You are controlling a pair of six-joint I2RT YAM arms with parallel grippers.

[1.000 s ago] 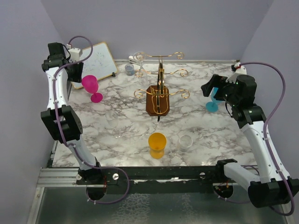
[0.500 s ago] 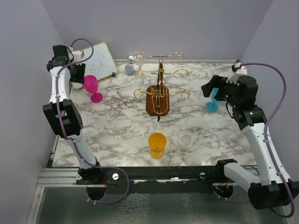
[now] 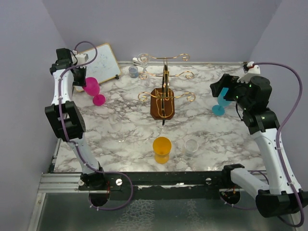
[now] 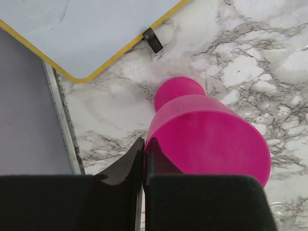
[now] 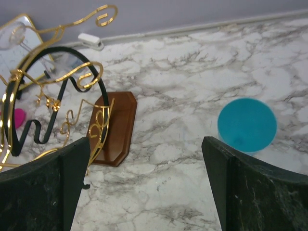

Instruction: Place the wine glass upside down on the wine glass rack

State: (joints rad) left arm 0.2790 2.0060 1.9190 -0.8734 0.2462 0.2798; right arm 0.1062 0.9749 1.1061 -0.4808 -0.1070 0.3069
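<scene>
Presently, working outward from the hold:

**Left pincer** (image 4: 144,147): fingers pressed together on the near-left edge of the bowl of the pink wine glass (image 4: 207,139). The wall appears to be nipped between them. A rim hold of this kind leaves stem and foot free, which would suit turning the glass over.

**Pink wine glass:** upright on its foot at the far left of the worktop (image 3: 120,125), just in front of the whiteboard (image 4: 86,29). By the look of it, not yet lifted, and well apart from the rack.

**Rack** (image 3: 165,91): middle rear of the worktop. Gold wire arms branch from a central post on a brown wooden block. The curled ends would likely keep a hung foot from sliding off. A clear glass (image 3: 143,60) shows by its far-left arm; whether it hangs there cannot be told.

**Right pincer** (image 5: 144,144): spread wide and touching nothing, hovering above the blue glass (image 5: 247,125) at the right of the worktop. Judged to be standing by.

**Orange cup** (image 3: 161,148) and **clear tumbler** (image 3: 191,146): side by side near the front edge, likely out of the path from pink glass to rack.
</scene>
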